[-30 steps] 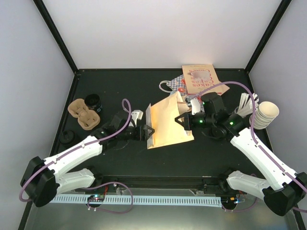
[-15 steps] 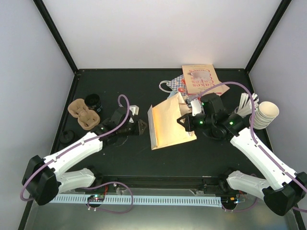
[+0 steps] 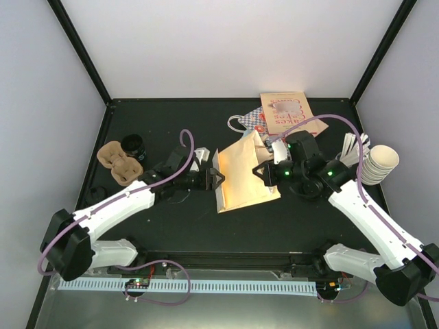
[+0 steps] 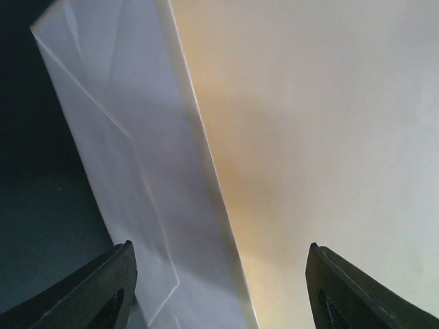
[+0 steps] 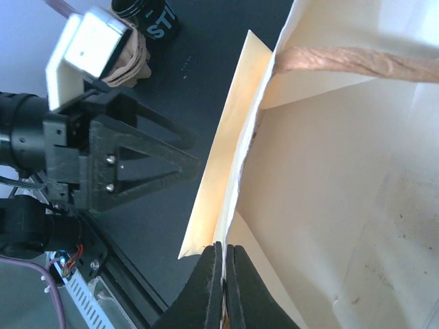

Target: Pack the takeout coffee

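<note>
A tan paper bag hangs tilted from my right gripper over the middle of the black table. My right gripper is shut on the bag's open rim, its fingertips pinching the paper edge below the twisted handle. My left gripper stands open at the bag's left end, with the bag's folded edge between its spread fingers. I cannot pick out the takeout coffee for certain; a small round black-topped thing sits at the table's far left.
Brown cup carriers lie at the left with a black cylinder with white lettering beside them. A stack of lidless cream cups stands at the right edge. Printed paper bags lie at the back.
My left gripper pulled back from the bag, narrowed, then came forward to the bag's left end with its jaws wide. The bag swung slightly. The right gripper kept its hold.
</note>
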Robot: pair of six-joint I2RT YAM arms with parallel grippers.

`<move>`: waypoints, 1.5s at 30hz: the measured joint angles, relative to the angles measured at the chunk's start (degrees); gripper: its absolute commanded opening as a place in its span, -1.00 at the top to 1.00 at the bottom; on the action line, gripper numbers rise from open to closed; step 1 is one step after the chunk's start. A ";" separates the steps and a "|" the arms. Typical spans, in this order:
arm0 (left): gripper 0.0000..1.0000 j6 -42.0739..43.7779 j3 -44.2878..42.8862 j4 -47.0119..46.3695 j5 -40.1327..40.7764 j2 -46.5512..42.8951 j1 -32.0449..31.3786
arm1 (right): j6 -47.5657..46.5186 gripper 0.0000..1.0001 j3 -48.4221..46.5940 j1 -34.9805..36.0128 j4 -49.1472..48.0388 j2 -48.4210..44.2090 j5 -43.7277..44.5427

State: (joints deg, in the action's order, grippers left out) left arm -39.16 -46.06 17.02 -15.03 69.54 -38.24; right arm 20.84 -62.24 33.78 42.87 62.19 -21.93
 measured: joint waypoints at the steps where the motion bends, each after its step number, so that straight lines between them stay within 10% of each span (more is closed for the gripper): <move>1: -0.36 -0.09 -0.42 0.09 0.00 0.79 -0.31 | -0.04 0.98 -0.24 0.00 0.02 0.00 0.00; 16: 0.96 -1.03 -3.52 4.24 3.85 6.05 -2.19 | -1.92 0.98 -1.18 0.00 2.93 0.13 2.40; 37: 0.96 1.53 16.22 -12.33 -25.86 -3.54 19.80 | -0.48 0.98 -6.47 -4.85 6.29 1.75 -0.90; 45: 0.27 0.37 19.21 -19.15 -33.83 -3.87 23.56 | 0.72 0.97 -6.34 -6.01 2.08 0.37 -10.54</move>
State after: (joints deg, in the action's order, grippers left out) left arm -38.79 -26.85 -2.13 -48.86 65.67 -14.68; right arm 21.56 -68.58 27.77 44.95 62.57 -32.47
